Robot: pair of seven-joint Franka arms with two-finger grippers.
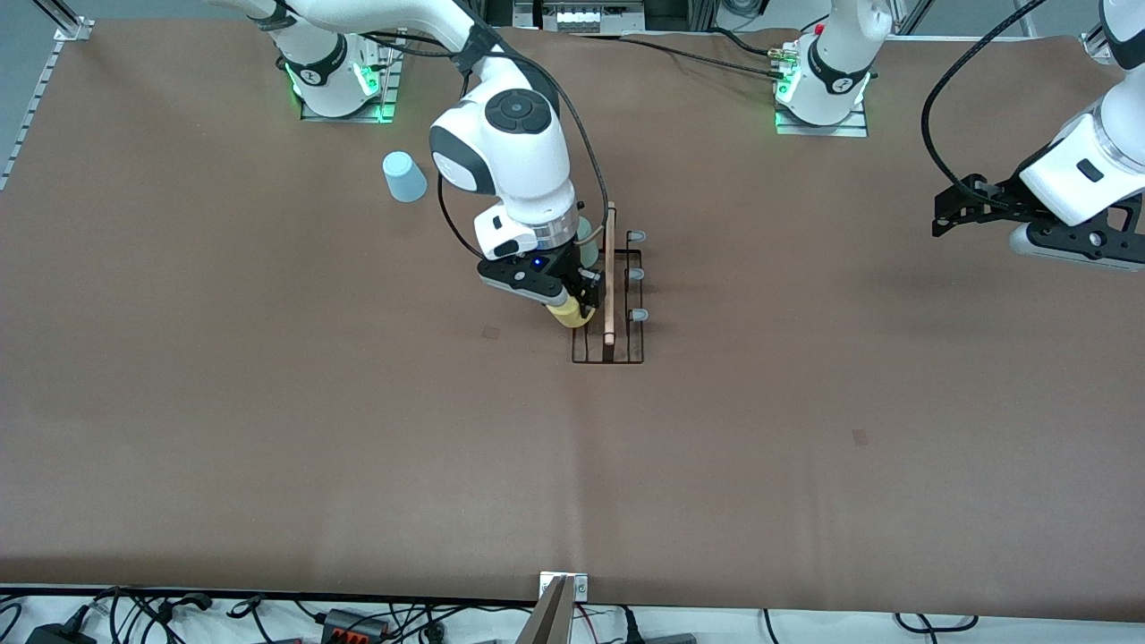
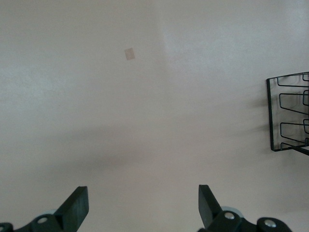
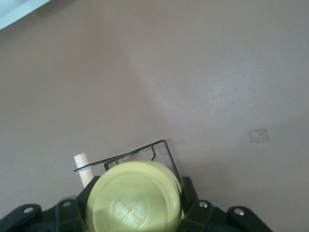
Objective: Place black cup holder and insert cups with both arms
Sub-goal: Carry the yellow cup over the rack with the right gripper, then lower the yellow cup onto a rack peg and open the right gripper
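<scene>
The black cup holder [image 1: 609, 344] stands mid-table with its wooden handle [image 1: 610, 273] along the top and grey-tipped pegs [image 1: 638, 275] on the left arm's side. My right gripper [image 1: 577, 304] is shut on the yellow cup [image 1: 569, 313], held bottom-up against the rack's side toward the right arm; the cup's base [image 3: 133, 203] fills the right wrist view above the rack wire [image 3: 161, 145]. A mint green cup [image 1: 588, 241] sits on the rack, half hidden by the right wrist. The light blue cup [image 1: 404, 176] stands upside down near the right arm's base. My left gripper [image 2: 142, 208] is open and empty over the left arm's end of the table, with the rack [image 2: 288, 113] off to one side.
Small tape marks [image 1: 491, 332] [image 1: 860, 436] lie on the brown table. Cables and a metal post [image 1: 559, 608] run along the table edge nearest the front camera. Both arm bases [image 1: 340, 85] [image 1: 821, 98] sit at the edge farthest from it.
</scene>
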